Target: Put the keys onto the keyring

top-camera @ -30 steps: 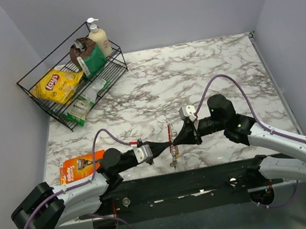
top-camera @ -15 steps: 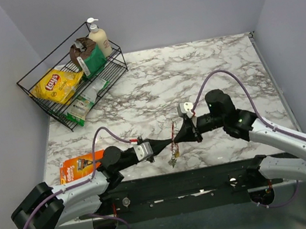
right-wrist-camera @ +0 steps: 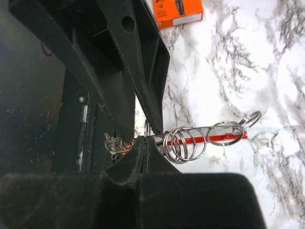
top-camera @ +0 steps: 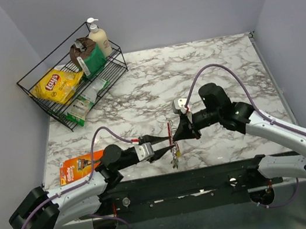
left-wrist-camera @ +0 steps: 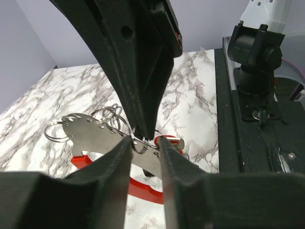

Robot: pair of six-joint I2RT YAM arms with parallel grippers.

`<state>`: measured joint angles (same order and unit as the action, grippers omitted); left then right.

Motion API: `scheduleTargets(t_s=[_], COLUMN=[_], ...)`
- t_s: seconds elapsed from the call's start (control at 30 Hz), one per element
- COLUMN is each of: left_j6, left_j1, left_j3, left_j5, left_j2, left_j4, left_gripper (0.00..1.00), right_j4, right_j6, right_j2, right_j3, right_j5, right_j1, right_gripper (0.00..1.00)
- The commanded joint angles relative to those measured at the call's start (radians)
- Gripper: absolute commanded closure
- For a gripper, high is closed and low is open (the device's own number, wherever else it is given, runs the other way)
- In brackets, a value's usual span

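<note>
The keyring (top-camera: 169,133) is held above the table's near edge, red loop upright, between both grippers. My right gripper (top-camera: 175,137) is shut on the edge of its silvery plate (right-wrist-camera: 157,138), beside several wire rings (right-wrist-camera: 183,143) and the red loop (right-wrist-camera: 217,138). A bunch of small keys (top-camera: 174,160) hangs under the keyring and shows in the right wrist view (right-wrist-camera: 113,144). My left gripper (top-camera: 167,143) is open. In its wrist view its fingertips (left-wrist-camera: 125,145) stand either side of the narrow end of the plate (left-wrist-camera: 90,133), with the red loop (left-wrist-camera: 143,188) below.
A flat orange packet (top-camera: 79,165) lies at the near left. A black wire rack (top-camera: 50,103) with a chip bag, packets and a pump bottle stands at the back left. The black mounting beam (top-camera: 183,183) runs along the near edge under the grippers.
The left gripper's jaws have spread apart at the keyring. The right gripper has risen a little with the keyring.
</note>
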<state>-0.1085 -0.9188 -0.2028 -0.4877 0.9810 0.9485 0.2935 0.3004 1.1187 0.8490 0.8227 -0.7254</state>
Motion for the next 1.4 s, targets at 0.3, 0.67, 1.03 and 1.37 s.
scheduleTargets(t_s=[0.3,0.67,1.03,1.37], left_j6=[0.023,0.029,-0.079,-0.08], left_j1=[-0.009,-0.008,0.032,0.046], left_j3=[-0.217,-0.545,-0.719,-0.764], left_j5=[0.008,0.038,-0.227,-0.4], left_j2=[-0.111,-0.068,0.018,0.143], left_j4=[-0.487,-1.005,-1.347,-1.347], left_gripper=[0.3,0.25,0.42,0.51], right_j4=[0.177,0.314,0.378,0.365], right_j6=[0.101,0.128,0.111,0.105], right_j2=[0.027,-0.002,-0.04,-0.043], right_j3=[0.137,0.162,0.142,0.117], right_j5=[-0.027,-0.016,0.041,0.079], right_j1=[-0.005,-0.005,-0.005,-0.005], right_gripper=[0.99,0.99,1.0,1.0])
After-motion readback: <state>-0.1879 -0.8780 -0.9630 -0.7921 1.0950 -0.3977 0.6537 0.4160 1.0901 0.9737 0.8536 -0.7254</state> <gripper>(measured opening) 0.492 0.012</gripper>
